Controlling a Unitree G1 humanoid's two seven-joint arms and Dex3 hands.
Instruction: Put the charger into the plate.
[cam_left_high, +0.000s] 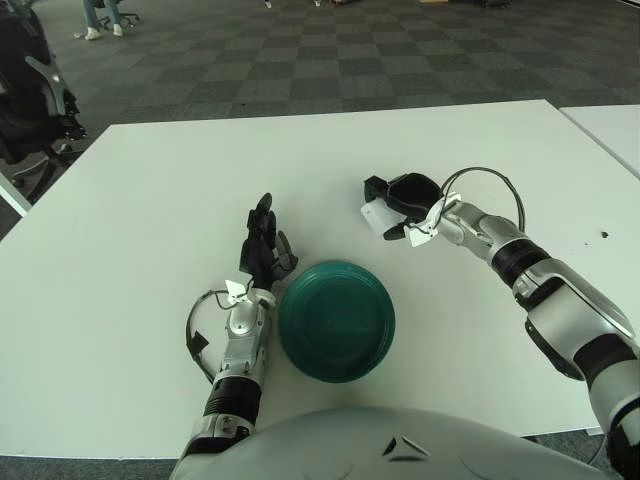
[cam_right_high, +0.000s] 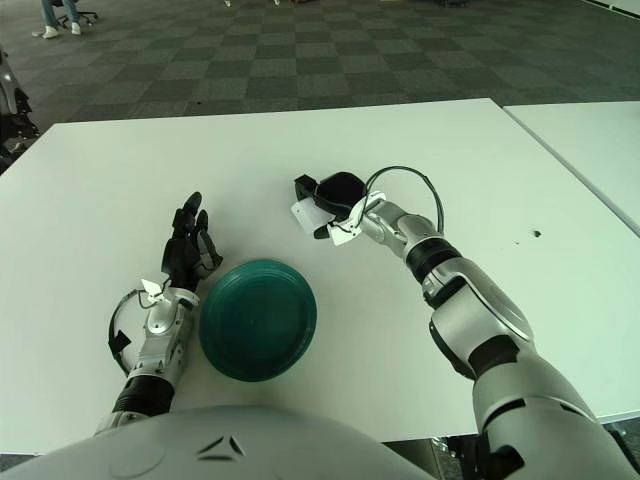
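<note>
A dark green plate (cam_left_high: 337, 319) lies on the white table (cam_left_high: 150, 200) near the front middle. My right hand (cam_left_high: 400, 205) is behind and to the right of the plate, a little above the table, with its fingers shut on a white charger (cam_left_high: 381, 218). The charger shows under the dark fingers, also in the right eye view (cam_right_high: 312, 215). My left hand (cam_left_high: 262, 245) is just left of the plate, fingers spread and pointing away, holding nothing.
A second white table (cam_left_high: 610, 125) stands at the right. A small dark mark (cam_left_high: 603, 235) is on the table at the far right. Chairs and dark equipment (cam_left_high: 30, 90) stand on the floor at the left.
</note>
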